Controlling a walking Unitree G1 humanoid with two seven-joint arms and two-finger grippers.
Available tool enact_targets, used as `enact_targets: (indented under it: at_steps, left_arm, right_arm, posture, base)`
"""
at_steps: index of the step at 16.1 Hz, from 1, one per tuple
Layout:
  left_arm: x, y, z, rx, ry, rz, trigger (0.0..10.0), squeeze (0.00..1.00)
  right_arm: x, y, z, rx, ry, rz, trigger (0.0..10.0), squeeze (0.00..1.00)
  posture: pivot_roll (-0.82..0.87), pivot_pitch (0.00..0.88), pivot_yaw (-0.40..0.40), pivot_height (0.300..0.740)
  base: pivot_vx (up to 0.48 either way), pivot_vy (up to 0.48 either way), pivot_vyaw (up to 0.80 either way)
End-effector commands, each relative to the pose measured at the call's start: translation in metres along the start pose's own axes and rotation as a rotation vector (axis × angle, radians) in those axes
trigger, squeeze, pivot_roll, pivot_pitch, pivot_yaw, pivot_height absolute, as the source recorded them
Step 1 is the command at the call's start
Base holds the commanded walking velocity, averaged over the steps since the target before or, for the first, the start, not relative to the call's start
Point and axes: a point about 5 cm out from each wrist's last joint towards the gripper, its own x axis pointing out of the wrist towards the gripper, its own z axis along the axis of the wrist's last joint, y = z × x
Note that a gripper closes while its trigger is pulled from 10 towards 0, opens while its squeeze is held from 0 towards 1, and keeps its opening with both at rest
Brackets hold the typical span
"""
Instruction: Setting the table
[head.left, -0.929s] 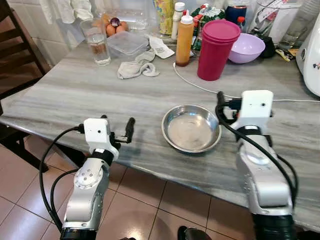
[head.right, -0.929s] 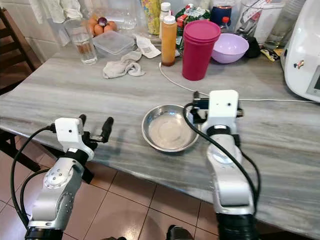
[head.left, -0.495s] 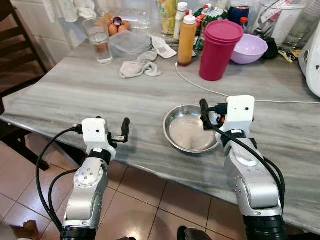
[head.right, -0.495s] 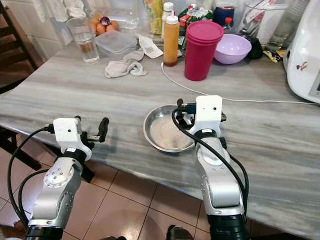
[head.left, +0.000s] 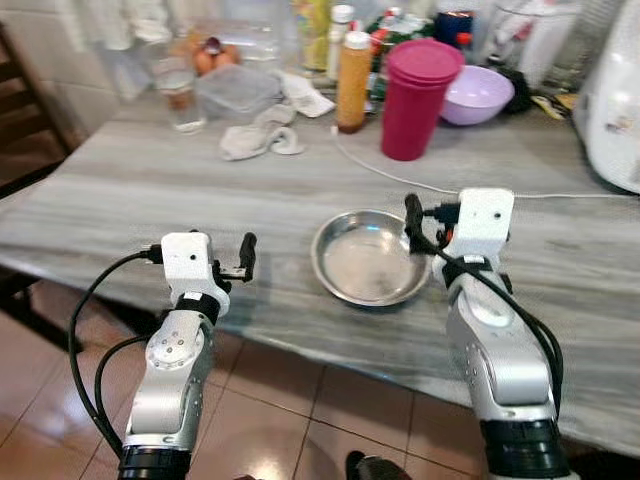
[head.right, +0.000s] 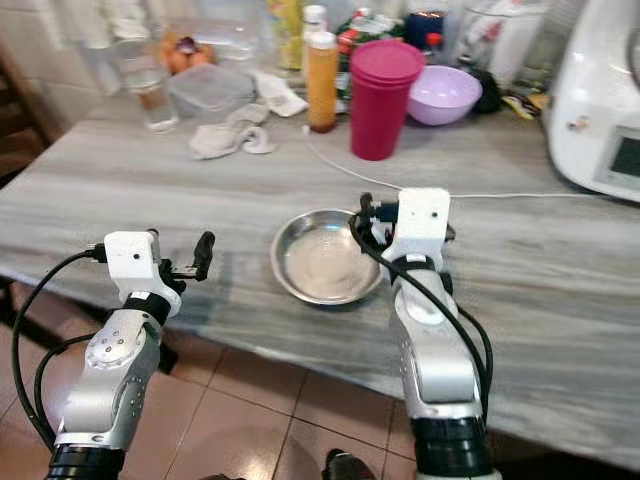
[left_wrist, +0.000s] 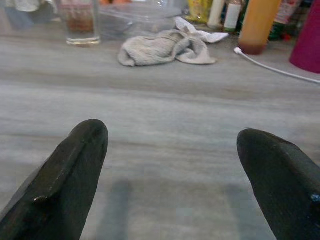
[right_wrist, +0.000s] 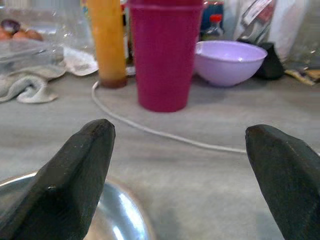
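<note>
A round steel bowl (head.left: 366, 262) lies empty near the front edge of the grey marble table (head.left: 150, 190). My right gripper (head.left: 428, 214) is open just above the bowl's right rim; in the right wrist view the rim of the bowl (right_wrist: 117, 220) shows below one of its fingers (right_wrist: 75, 175). My left gripper (head.left: 228, 256) hovers open over the table's front edge, left of the bowl, holding nothing; its wrist view looks across bare tabletop between the fingertips (left_wrist: 65, 175).
At the back stand a magenta tumbler (head.left: 420, 95), a purple bowl (head.left: 476, 93), an orange bottle (head.left: 351, 80), a glass (head.left: 178, 85), a plastic container (head.left: 238, 85) and a crumpled cloth (head.left: 258, 140). A white cable (head.left: 380, 175) crosses the table. A white appliance (head.left: 615, 110) is at the right.
My right gripper has moved left to the bowl's right rim. The camera view has shifted a little. The left gripper has stayed about where it was.
</note>
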Motion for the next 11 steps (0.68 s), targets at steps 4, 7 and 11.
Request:
enact_targets:
  at_steps: [4, 7, 11]
  left_arm:
    - [-0.0028, -0.0016, -0.0067, 0.002, 0.031, 0.027, 10.0, 0.0]
    - [-0.0018, -0.0041, -0.003, 0.01, 0.024, 0.037, 10.0, 0.0]
    - [-0.0024, -0.0052, -0.0038, 0.015, 0.035, 0.042, 10.0, 0.0]
  right_arm:
    - [-0.001, -0.0091, -0.0018, -0.012, -0.002, -0.025, 10.0, 0.0]
    - [-0.0038, -0.007, 0.0001, -0.023, -0.021, 0.006, 10.0, 0.0]
    - [-0.0075, -0.0051, -0.0024, -0.032, -0.011, 0.024, 10.0, 0.0]
  posture:
    - [-0.18, 0.128, 0.01, 0.74]
    - [-0.18, 0.137, 0.003, 0.74]
    - [-0.19, 0.147, 0.0, 0.74]
  base:
    - [0.0, 0.0, -0.74]
    - [0.0, 0.0, -0.15]
    - [0.0, 0.0, 0.0]
